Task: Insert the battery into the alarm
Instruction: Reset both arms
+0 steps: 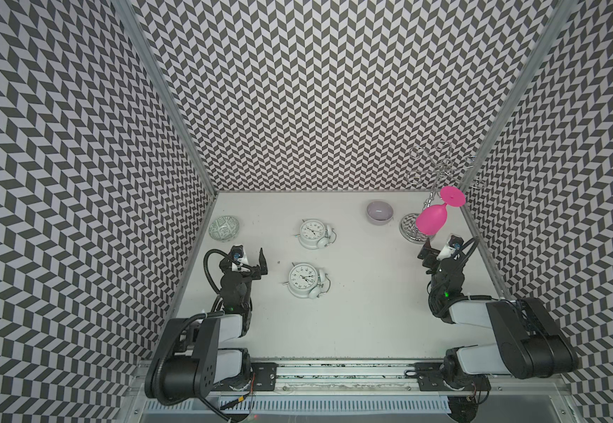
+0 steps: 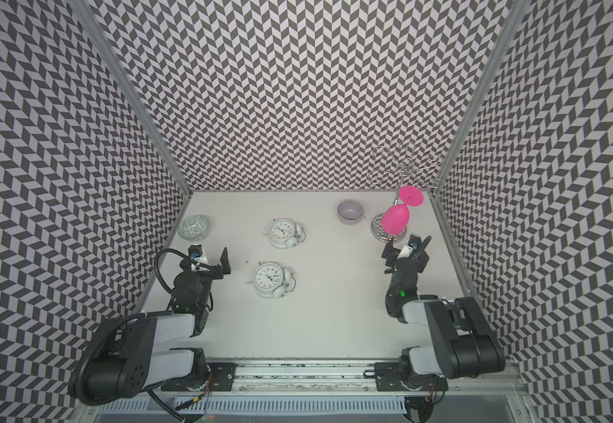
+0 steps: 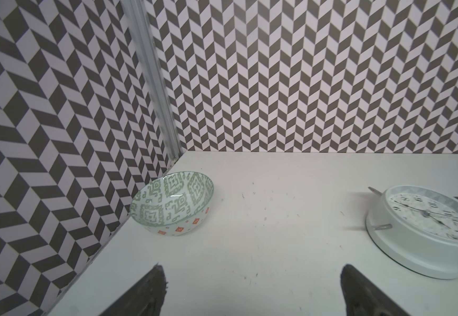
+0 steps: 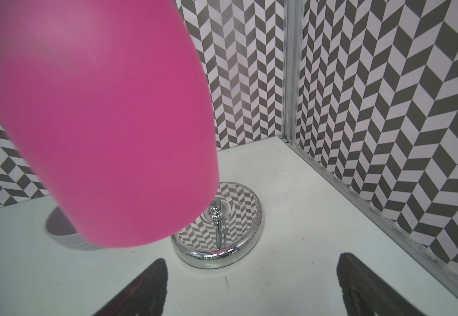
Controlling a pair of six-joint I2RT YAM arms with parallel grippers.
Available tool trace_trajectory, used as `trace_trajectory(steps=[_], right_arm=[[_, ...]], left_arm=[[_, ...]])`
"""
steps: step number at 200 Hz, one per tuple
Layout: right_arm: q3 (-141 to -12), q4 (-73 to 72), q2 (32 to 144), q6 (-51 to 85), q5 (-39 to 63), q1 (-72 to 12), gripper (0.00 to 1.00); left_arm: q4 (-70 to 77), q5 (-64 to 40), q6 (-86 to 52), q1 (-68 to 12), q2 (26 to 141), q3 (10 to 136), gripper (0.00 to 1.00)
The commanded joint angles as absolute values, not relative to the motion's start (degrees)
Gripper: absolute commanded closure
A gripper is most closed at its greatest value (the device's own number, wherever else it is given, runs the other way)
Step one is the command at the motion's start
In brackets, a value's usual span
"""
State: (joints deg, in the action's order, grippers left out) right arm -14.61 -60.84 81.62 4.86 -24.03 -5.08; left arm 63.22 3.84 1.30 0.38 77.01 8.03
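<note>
Two white twin-bell alarm clocks lie face up on the white table in both top views: a nearer alarm (image 1: 305, 280) (image 2: 271, 280) and a farther alarm (image 1: 313, 233) (image 2: 283, 233). The farther one shows at the edge of the left wrist view (image 3: 425, 232). No battery is visible in any view. My left gripper (image 1: 250, 258) (image 2: 211, 256) (image 3: 252, 273) hovers open over bare table, left of both alarms, with nothing between its fingers. My right gripper (image 1: 444, 243) (image 2: 407, 245) (image 4: 252, 265) stands open and empty at the far right, just in front of the rack base.
A patterned green bowl (image 1: 223, 227) (image 3: 171, 203) sits by the left wall. A grey bowl (image 1: 379, 211) (image 4: 63, 235) stands at the back right. A pink wine glass (image 1: 432, 218) (image 4: 99, 123) hangs upside down from a chrome rack (image 1: 413, 229) (image 4: 219, 238) close above my right gripper.
</note>
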Motion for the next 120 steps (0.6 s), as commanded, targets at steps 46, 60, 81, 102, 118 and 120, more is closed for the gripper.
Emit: trace_trajectory(steps=[46, 60, 81, 102, 118, 120], right_arm=[[-14.4, -72.6, 87.9, 3.1, -12.8, -2.8, 0.02], [-14.4, -72.8, 88.0, 2.9, -12.8, -2.8, 0.01], [-15.0, -70.7, 87.4, 2.1, -12.1, -3.1, 0.01], [-15.4, -69.3, 87.0, 2.0, -12.0, -3.1, 0.01], [-15.1, -70.0, 87.3, 1.5, -11.3, -3.1, 0.01], [-15.1, -70.0, 87.2, 1.2, -10.9, -3.2, 0.01]], left_arm=[[72.0, 1.3, -0.5, 0.0, 89.5, 14.9, 0.0], [72.2, 2.1, -0.2, -0.4, 89.2, 14.7, 0.0], [72.5, 3.8, 0.1, -1.1, 89.4, 14.5, 0.0], [71.0, 3.7, 0.0, -1.1, 88.9, 14.9, 0.0], [71.9, 3.8, 0.1, -1.1, 89.2, 14.7, 0.0], [71.8, 3.8, 0.1, -1.1, 89.2, 14.7, 0.01]])
